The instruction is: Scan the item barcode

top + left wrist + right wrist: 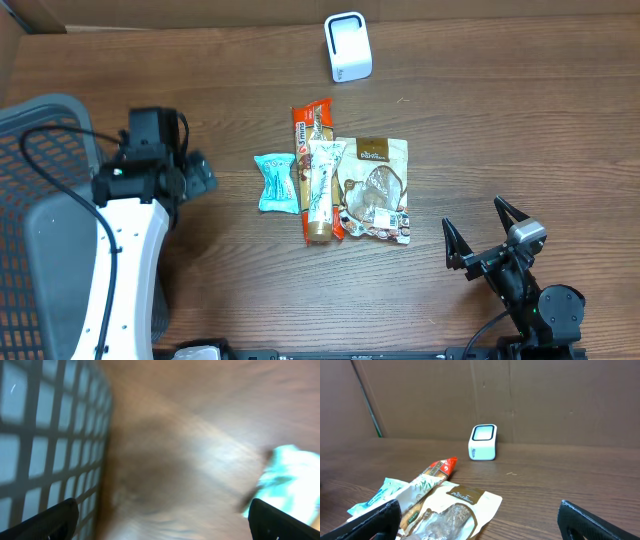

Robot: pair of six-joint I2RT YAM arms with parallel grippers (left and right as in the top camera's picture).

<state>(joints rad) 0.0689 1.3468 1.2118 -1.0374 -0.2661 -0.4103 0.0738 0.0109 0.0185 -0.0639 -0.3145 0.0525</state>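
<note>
**Overhead.** The white scanner (349,46) stands at the far edge of the tabletop (500,120). Its window seems to face the robot, likely so a barcode can be shown to it from this side. Four items lie in a tight cluster on the robot's side of the scanner: an orange snack bar (311,118) nearest to it, then a green-and-white tube (322,190) overlapping that bar, a brown pouch (373,190) touching the tube's right side, and a teal packet (274,183) just left of the tube. I cannot tell which is to be scanned, though a barcode shows on the pouch. The left gripper (203,174) hangs far to the scanner's left and nearer the robot, level with the teal packet and aimed mostly down at bare table, jaws spread wide and empty. The right gripper (471,210) sits farther from the scanner than any item, off to its right, jaws likewise fully apart with nothing in them. A grey mesh basket (40,130) lies farthest left of the scanner.

**Left wrist.** The picture is blurred. Both jaw tips sit at the bottom corners, wide apart and empty. The basket mesh (45,435) fills one side and the teal packet (287,477) shows on the other.

**Right wrist.** The scanner (483,442) stands upright ahead. The pouch (455,510), tube (422,487), bar (440,467) and teal packet (375,497) lie on this side of it, untouched. The jaws gape empty, so a pick-up looks like the next step.
</note>
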